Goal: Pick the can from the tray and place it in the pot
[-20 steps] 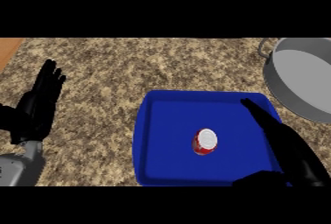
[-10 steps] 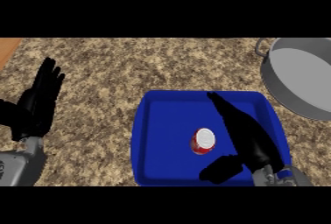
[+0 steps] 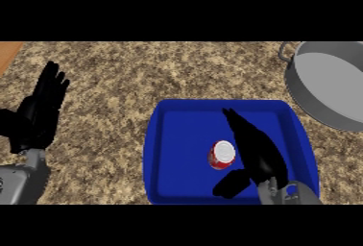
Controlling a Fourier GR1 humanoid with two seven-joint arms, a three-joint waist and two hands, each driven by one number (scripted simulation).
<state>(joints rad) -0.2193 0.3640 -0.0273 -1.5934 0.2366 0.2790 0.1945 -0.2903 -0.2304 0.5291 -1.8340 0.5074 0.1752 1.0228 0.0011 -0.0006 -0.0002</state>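
A red can with a white top [image 3: 222, 154] stands upright near the middle of the blue tray [image 3: 177, 120]. My right hand [image 3: 257, 149] lies over the tray just right of the can, its fingers straight and pointing away from me, the thumb [image 3: 231, 183] below the can. The hand is close beside the can and is not curled round it. The grey pot [image 3: 327, 84] sits at the upper right, beyond the tray's far right corner. My left hand [image 3: 37, 117] rests open at the left edge, fingers up.
The speckled stone counter [image 3: 142, 72] stretches around the tray. An orange-brown surface [image 3: 8, 50] shows at the top left corner. The pot's handle [image 3: 284, 48] sticks out at its upper left.
My right hand has swung left across the tray, from its right side to right beside the can. The can and the left hand have stayed put.
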